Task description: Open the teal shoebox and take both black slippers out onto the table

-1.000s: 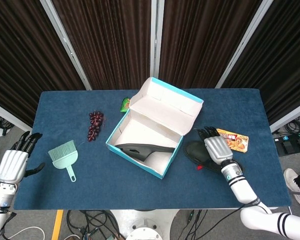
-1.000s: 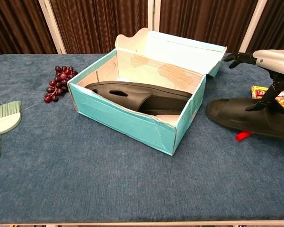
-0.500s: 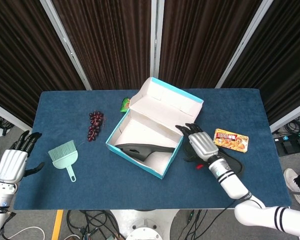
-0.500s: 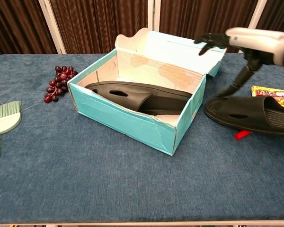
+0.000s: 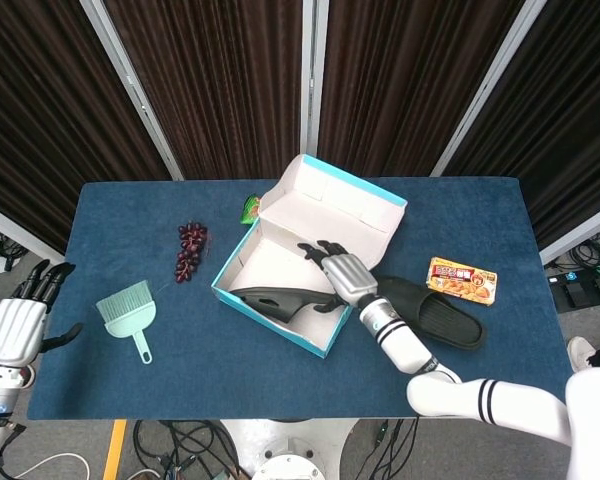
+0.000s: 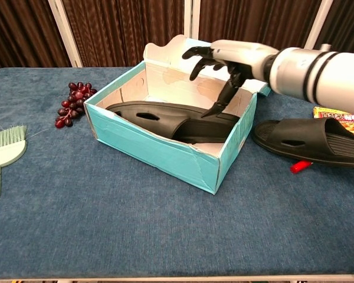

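Over the teal shoebox (image 5: 325,330), right hand (image 5: 342,273) hovers empty, fingers spread; remaining black slipper (image 6: 165,119) looks light and flexible, best gripped across its strap.

I count 2 black slippers: 1 slipper in the box (image 5: 285,297) and 1 slipper on the table (image 5: 435,316) to its right. There is 1 teal shoebox (image 5: 280,320), 1 bunch of grapes (image 5: 189,250), 1 green brush (image 5: 128,310) far left, 1 snack packet (image 5: 463,281) far right.
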Controlling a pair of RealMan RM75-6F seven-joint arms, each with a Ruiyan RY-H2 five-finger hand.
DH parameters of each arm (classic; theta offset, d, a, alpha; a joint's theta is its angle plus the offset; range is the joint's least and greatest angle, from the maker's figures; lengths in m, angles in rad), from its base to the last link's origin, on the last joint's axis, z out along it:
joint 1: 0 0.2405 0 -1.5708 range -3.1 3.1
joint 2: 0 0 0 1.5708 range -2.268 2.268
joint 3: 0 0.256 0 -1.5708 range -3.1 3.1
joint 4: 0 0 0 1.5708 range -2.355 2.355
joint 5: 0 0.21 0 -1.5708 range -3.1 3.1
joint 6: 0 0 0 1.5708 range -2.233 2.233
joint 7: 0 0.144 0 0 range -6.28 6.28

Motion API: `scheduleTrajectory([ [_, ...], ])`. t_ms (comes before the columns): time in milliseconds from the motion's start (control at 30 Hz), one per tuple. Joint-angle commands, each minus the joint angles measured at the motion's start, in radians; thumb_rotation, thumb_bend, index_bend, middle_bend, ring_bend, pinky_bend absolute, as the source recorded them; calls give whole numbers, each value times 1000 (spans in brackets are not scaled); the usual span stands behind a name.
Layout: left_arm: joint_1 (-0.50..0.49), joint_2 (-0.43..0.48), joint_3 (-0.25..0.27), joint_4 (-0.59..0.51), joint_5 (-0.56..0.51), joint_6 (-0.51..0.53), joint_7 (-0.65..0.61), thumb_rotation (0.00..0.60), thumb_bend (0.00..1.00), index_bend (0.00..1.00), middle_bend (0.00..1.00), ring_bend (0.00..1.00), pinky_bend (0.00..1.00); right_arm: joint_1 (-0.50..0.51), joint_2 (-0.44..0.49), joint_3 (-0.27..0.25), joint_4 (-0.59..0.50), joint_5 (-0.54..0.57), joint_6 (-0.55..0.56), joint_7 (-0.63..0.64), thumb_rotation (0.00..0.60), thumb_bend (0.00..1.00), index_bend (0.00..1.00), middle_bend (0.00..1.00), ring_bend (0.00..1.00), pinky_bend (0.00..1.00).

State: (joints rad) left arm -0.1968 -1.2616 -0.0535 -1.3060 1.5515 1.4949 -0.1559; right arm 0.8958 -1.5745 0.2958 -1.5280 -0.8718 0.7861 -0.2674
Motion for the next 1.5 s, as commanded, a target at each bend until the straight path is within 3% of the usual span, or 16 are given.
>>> scheduleTrajectory([
  [33,0,2,-1,0,0,2,-1,600,188,93,120,31,282,30,-26,-7,23,44,-11,-32,600,0,23,203,1,93],
  [267,2,5,-8,1,-4,10,-14,600,188,93,120,32,283,69,-45,-20,38,93,-22,-53,600,0,32,207,9,97],
  [500,6,2,-8,16,-5,14,-31,600,188,93,120,31,282,74,-70,-45,39,54,26,-66,600,2,89,242,54,138],
  [800,10,-4,-7,32,-9,14,-43,600,188,93,120,31,283,95,-109,-73,88,104,28,-114,600,32,141,287,105,214],
  [1033,10,-10,-8,48,-12,9,-52,600,188,93,120,31,283,113,-164,-73,146,129,43,-138,600,71,213,355,206,314],
  [1300,11,-9,-7,52,-13,8,-58,600,188,93,120,32,283,107,-212,-62,186,110,91,-136,600,127,469,500,364,491],
  [1500,11,-12,-7,55,-12,7,-58,600,188,93,120,31,283,97,-230,-48,198,94,134,-141,600,253,635,600,475,617],
])
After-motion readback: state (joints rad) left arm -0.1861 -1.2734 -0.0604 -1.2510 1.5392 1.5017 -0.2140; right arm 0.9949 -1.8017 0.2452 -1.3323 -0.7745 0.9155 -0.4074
